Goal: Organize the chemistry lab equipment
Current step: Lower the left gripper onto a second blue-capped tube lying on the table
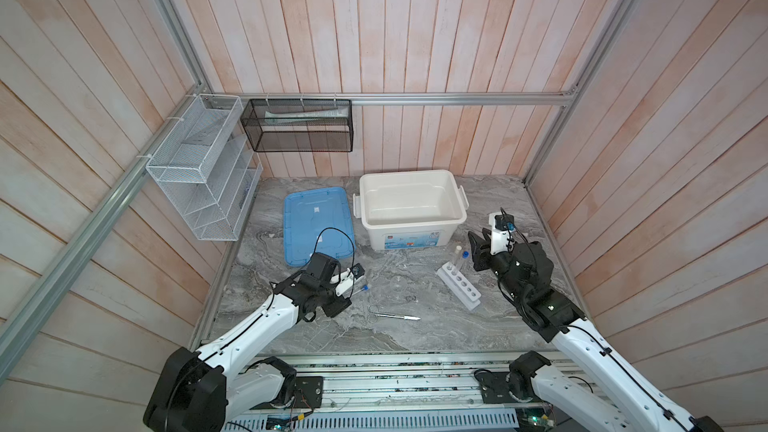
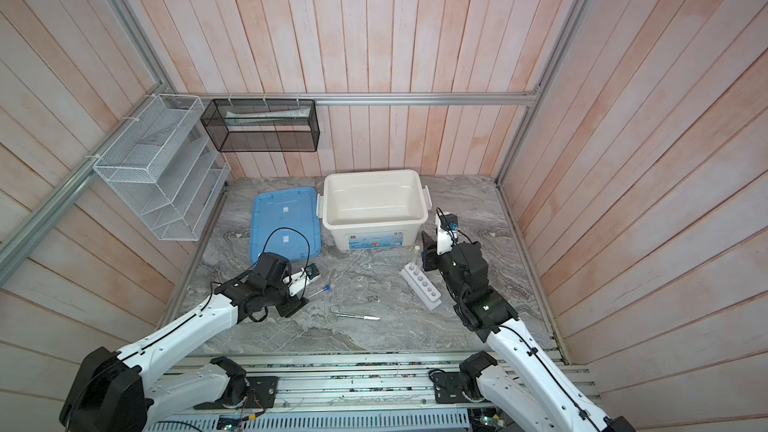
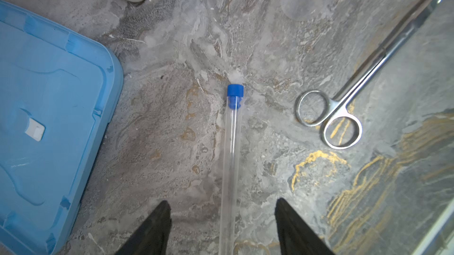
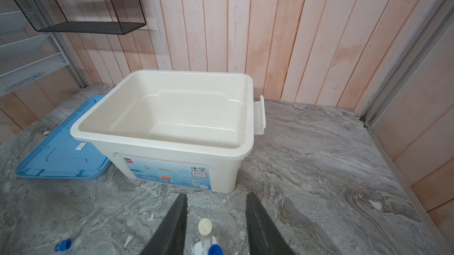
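Open white plastic bin (image 1: 374, 236) on the marble tabletop (image 1: 415, 334), blue lid (image 1: 307, 217) flat just beside it; white wire-mesh rack (image 1: 199, 168) and black mesh basket (image 1: 297, 126) hang above

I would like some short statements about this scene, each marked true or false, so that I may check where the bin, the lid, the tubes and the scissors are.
1. The white bin is empty. True.
2. The blue lid is closed on the bin. False: it lies flat on the table beside the bin.
3. Two tubes stand in the white rack. True: a white-capped tube and a blue-capped tube.
4. The left hand holds a tube in the air. False: the hand is open, and the lying tube rests on the table between its fingers.
5. The scissors are in the bin. False: they lie on the table.
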Controlling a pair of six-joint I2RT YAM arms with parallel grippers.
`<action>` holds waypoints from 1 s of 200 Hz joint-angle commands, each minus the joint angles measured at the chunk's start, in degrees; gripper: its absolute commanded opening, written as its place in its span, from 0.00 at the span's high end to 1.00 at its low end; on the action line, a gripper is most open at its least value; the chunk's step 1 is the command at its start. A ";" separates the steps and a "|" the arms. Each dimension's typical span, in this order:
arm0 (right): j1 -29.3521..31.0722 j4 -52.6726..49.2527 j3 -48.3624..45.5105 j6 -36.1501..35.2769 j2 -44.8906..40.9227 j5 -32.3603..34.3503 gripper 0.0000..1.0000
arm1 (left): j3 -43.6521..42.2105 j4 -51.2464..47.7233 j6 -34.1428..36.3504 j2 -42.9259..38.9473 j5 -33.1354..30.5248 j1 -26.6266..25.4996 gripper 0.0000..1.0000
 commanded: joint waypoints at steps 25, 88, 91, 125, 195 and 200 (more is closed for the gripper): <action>-0.74 2.23 0.10 0.35 -0.58 -2.42 0.59 | -2.30 0.87 2.02 0.68 -3.91 -0.72 0.32; -1.88 3.52 -1.35 1.18 -0.86 -3.96 0.59 | -2.07 2.75 1.82 5.04 -5.19 -1.52 0.36; -1.90 3.54 -1.47 1.18 -0.93 -3.98 0.59 | -2.04 2.78 1.73 5.15 -5.15 -1.52 0.36; -2.80 3.72 -2.12 1.61 -1.42 -4.48 0.59 | -1.67 3.21 1.83 7.35 -5.75 -1.65 0.38; -3.83 4.51 -2.49 2.15 1.20 -8.16 0.59 | -0.09 -0.26 1.93 10.56 -4.63 -1.61 0.43; -3.92 4.34 -2.40 2.15 1.32 -8.25 0.59 | 0.07 -0.46 1.98 10.81 -4.62 -1.61 0.43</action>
